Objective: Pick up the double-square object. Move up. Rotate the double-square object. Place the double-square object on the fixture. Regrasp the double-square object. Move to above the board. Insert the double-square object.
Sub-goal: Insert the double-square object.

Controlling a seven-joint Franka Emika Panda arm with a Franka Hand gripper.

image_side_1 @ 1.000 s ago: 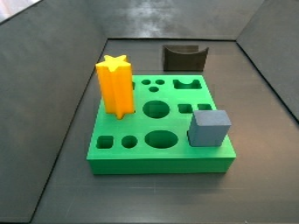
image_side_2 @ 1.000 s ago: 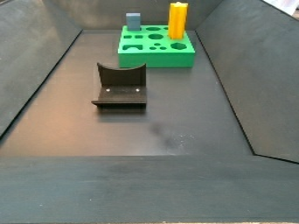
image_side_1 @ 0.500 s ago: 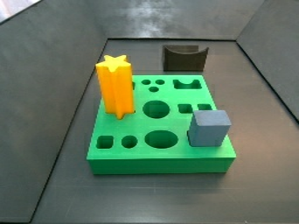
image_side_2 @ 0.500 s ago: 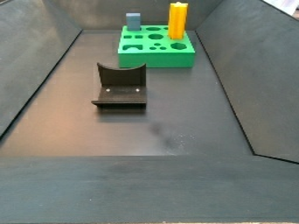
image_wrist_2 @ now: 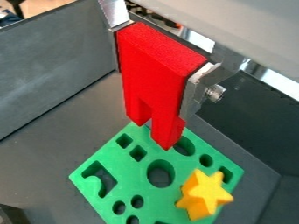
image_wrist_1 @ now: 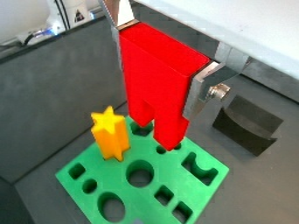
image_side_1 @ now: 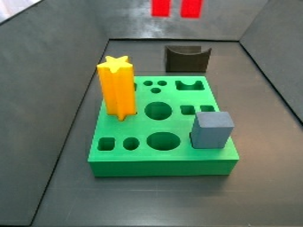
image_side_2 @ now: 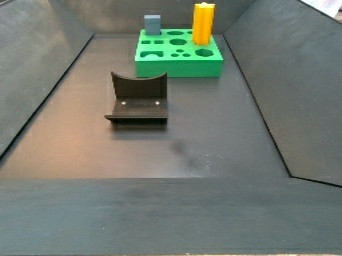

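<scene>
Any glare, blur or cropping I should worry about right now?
Both wrist views are sharp on the gripper holding the double-square object, whose red face is saturated. A side view crops that object at its top edge. The board is large and clear there.

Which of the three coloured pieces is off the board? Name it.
The red double-square object: it hangs clamped in the gripper above the board, while the yellow star and grey-blue cube stand on it.

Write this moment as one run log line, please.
phase: above board | gripper: shut on double-square object, high over board | star, cube: in board | fixture: empty
</scene>
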